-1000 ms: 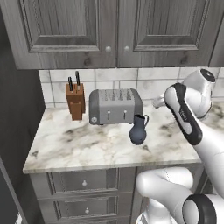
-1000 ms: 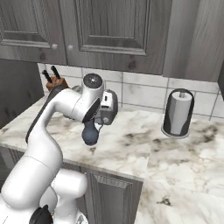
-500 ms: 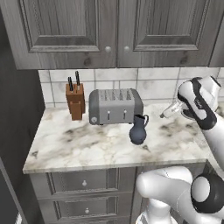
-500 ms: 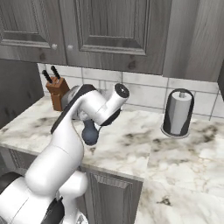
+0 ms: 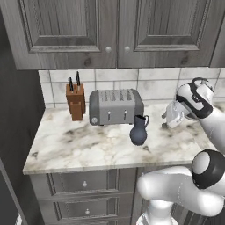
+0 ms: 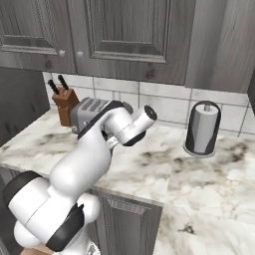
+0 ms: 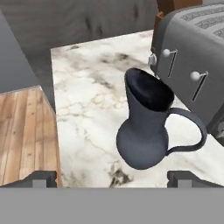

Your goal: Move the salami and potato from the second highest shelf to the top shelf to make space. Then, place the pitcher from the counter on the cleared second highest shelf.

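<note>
While the gripper [image 7: 112, 178] hangs above the counter [image 5: 79, 147] with its two dark fingertips [image 7: 40, 178] spread wide and nothing between them, the pitcher [image 7: 151, 127] stands upright on the marble just ahead of it, untouched. In the left base view the gripper [image 5: 169, 119] sits to the right of the pitcher [image 5: 139, 130], a little apart from it and at about the height of its rim. The pitcher is dark blue-grey, round in the belly and narrow at the neck, with an open mouth and a curved handle; in the hand view the handle points toward the toaster [image 7: 192, 52]. It stands near the front of the counter, in front of the toaster's right end and very close to it, though whether the two touch cannot be told.

Behind the pitcher, the grey toaster [image 5: 115, 106] rests against the tiled wall, its two lever knobs facing forward. Beyond the pitcher and to the left of the toaster stands a brown knife block [image 5: 75, 100] with two dark handles sticking up. Well to the right of the pitcher, in the right base view, a paper towel holder [image 6: 202, 129] stands near the wall. Grey cabinet doors [image 5: 110, 30] hang above the pitcher, over the tiles
</note>
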